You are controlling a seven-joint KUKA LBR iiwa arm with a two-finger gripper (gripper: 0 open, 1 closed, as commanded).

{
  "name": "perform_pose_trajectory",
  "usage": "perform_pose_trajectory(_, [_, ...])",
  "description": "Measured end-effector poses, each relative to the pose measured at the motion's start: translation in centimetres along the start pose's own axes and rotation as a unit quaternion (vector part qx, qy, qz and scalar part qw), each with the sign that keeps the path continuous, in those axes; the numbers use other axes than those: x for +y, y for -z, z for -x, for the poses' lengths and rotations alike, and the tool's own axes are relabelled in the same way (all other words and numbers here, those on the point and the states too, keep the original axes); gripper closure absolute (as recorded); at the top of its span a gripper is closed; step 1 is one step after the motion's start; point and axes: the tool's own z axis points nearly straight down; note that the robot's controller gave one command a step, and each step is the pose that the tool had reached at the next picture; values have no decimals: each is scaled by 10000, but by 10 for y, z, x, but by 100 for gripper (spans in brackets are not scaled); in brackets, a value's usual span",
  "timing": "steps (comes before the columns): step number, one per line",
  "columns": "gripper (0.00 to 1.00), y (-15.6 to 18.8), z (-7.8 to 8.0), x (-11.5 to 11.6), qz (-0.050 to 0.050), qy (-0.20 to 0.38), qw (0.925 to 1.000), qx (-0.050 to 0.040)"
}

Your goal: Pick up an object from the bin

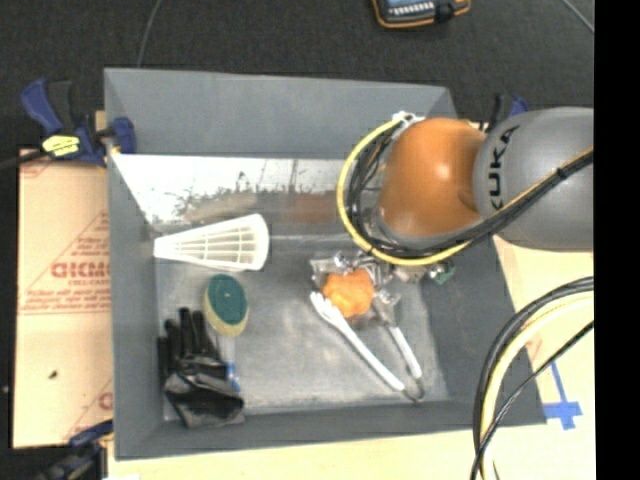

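Gripper: positioned low over the right-centre of the bin floor, beneath the arm's rounded orange cover. The cover and the looped cables hide much of the gripper from above. Its metal parts show to the left and right of a small orange rounded object. It cannot be told whether the gripper is apart, together or clamped on that object.

Orange rounded object: located directly at the gripper, right of the bin's middle. It sits against the upper end of a pair of white tongs, whose two arms run down and to the right across the floor towards the front right corner. It cannot be told whether the object rests on the floor or is lifted clear.

Other contents, all well apart from the gripper:
- White slatted cone-shaped piece, lying on its side at the back left, wide end pointing right.
- Round sponge pad, green top over a yellow base, lying flat just below the cone.
- Black crumpled item in the front left corner, near the left wall and just beside the sponge pad.

Arm: grey, enters from the right over the bin's right rim.
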Motion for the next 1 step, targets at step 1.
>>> perform_pose_trajectory(1, [0, -29, -3, -16, -23, -2380, 9712, -40])
